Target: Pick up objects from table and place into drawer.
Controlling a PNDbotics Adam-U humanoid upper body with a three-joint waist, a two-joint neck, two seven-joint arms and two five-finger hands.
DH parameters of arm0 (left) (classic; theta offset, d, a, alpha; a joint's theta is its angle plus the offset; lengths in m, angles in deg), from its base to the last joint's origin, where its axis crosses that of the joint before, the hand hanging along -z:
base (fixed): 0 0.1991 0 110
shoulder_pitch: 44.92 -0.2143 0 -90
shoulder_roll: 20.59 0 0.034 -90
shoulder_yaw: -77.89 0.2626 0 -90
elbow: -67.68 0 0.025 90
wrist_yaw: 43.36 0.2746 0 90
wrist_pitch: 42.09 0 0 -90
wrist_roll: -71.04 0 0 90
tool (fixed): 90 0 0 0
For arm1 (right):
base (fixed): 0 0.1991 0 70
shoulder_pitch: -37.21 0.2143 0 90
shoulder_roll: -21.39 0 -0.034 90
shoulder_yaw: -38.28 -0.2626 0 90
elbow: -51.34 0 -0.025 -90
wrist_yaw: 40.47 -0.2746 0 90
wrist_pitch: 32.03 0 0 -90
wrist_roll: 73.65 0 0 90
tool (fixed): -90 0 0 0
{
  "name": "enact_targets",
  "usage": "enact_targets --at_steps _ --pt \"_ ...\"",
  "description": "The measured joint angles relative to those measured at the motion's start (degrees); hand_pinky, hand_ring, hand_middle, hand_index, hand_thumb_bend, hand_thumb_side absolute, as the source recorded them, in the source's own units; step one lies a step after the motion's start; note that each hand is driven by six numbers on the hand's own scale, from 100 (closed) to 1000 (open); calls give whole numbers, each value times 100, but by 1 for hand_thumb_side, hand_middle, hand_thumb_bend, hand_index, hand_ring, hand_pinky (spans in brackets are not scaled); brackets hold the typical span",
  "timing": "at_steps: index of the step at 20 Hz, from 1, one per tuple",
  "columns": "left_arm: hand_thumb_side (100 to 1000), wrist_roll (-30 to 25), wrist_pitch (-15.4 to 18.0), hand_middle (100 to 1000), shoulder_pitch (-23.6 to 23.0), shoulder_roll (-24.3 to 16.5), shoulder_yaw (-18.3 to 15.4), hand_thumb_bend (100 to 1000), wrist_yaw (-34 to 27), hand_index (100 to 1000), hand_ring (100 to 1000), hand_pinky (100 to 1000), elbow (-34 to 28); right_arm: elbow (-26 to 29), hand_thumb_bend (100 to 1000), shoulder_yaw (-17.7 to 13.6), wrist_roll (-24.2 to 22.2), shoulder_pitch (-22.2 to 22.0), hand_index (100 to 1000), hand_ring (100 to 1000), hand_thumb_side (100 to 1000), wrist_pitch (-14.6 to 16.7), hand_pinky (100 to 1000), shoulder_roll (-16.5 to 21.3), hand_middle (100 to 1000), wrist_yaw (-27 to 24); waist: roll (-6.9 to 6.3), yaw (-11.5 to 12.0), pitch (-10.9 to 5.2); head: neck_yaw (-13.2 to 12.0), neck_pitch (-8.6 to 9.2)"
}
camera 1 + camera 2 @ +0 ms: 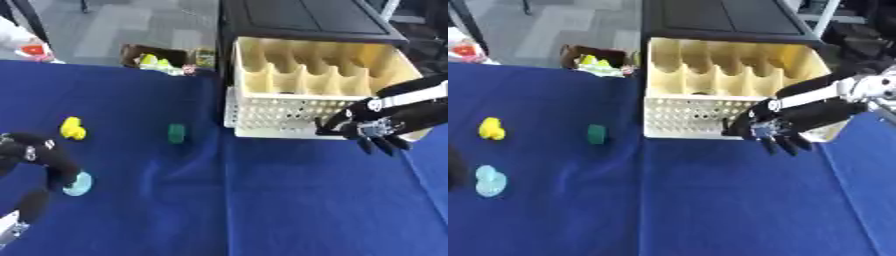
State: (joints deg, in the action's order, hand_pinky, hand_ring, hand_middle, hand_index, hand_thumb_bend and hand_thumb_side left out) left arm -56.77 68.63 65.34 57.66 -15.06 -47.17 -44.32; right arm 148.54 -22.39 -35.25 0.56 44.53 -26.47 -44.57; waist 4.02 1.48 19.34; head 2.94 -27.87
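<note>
Left eye view shows the left hand (54, 161) curled over the pale blue object (79, 184) on the blue surface (289, 200), grip unclear; right hand (776, 129) hangs empty, fingers relaxed, at the drawer (684, 117) front. Best close squarely before lifting

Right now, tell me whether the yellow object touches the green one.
Apart. The right eye view shows the yellow object and the green object with bare blue table between them.

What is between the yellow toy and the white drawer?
A small green object sits on the blue table between the yellow toy and the drawer. The rest of that stretch is bare cloth, shown best in the right eye view.
</note>
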Motion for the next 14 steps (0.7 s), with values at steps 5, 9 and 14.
enact_targets --at_steps 5,9,14 --pt "556 -12 12 535 7 0 0 100 0 732 521 386 0 36 100 -89 9 -63 957 390 1000 -84 273 2 459 -33 -3 0 11 0 1" --pt "552 -20 20 535 7 0 0 100 3 733 521 387 0 128 100 -188 7 -101 952 389 1000 -83 281 20 458 -27 -10 1 12 -2 1" --pt "548 -30 30 536 8 0 1 100 3 733 521 387 0 242 100 -298 -5 -153 948 386 1000 -35 282 84 458 51 -16 -16 13 -4 2"
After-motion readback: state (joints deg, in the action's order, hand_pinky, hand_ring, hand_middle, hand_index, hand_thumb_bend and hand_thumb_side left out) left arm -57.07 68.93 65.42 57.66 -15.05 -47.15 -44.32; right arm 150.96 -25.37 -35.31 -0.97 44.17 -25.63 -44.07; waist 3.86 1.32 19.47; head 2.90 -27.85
